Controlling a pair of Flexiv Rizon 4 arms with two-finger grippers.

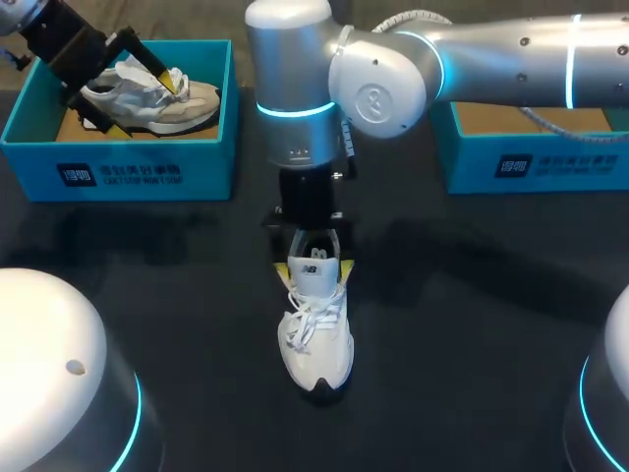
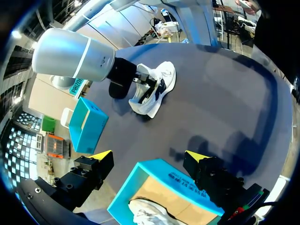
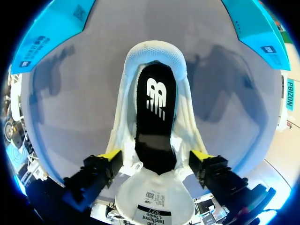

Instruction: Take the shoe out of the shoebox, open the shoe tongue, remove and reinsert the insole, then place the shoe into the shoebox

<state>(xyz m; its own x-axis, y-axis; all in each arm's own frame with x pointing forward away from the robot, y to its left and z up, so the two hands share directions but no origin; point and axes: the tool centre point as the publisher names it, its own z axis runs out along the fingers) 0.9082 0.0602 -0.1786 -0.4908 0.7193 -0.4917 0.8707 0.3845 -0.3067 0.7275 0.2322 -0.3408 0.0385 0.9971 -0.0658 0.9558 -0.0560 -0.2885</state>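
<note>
Teal cardboard shoebox (image 1: 201, 162) at left: dark label (image 1: 77, 175) w/ white characters on front wall; same on second teal box (image 1: 580, 162) at right. White logo (image 3: 156, 96) on black foam insole (image 3: 154, 140); printed tag (image 3: 154, 200) on white fabric tongue (image 3: 133, 194), partly legible: "The Intelligent Choice".

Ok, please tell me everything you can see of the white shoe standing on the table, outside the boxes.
The white shoe is a low sneaker, seemingly mesh with smooth panels, white laces loosened, dark sole showing at the toe. It stands upright on the dark table, toe toward the robot. Its tongue is lifted back; a black insole with a white logo lies inside. The right gripper hangs over the opening; whether it touches is unclear.
</note>
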